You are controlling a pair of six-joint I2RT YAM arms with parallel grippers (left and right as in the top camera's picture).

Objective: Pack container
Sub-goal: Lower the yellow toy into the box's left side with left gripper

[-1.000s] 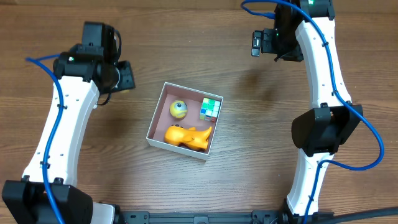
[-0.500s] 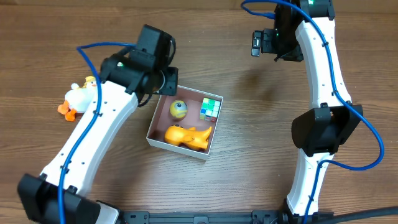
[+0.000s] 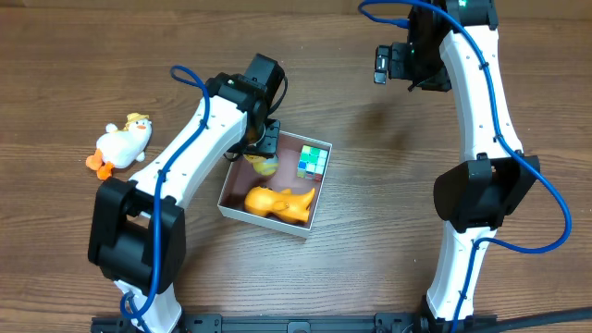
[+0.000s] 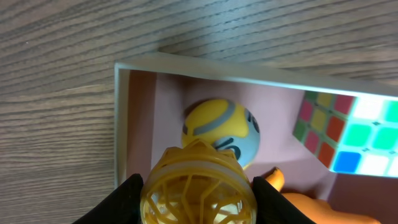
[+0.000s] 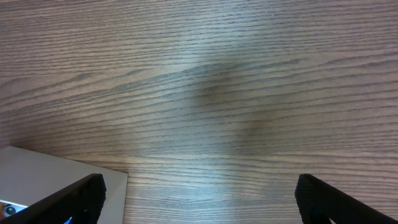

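The container (image 3: 233,191) is a shallow white-walled box with a pinkish floor at the table's middle. It holds an orange toy (image 3: 277,202), a colour cube (image 3: 314,161) and a yellow-and-blue ball (image 4: 221,129). My left gripper (image 3: 264,153) hangs over the box's far left corner. In the left wrist view it (image 4: 199,193) is shut on a round yellow lattice toy (image 4: 199,186), just above the ball and beside the box wall (image 4: 122,124). The cube (image 4: 348,137) lies to the right. My right gripper (image 3: 384,63) is open and empty over bare wood at the back right (image 5: 199,199).
A white-and-orange plush duck (image 3: 120,143) lies on the table at the left, apart from the box. A white corner (image 5: 56,180), likely the box, shows at the lower left of the right wrist view. The right arm stands along the right side.
My left arm has swung right from the table's left side to over the container's far left corner, uncovering the plush duck. The right arm has not moved.
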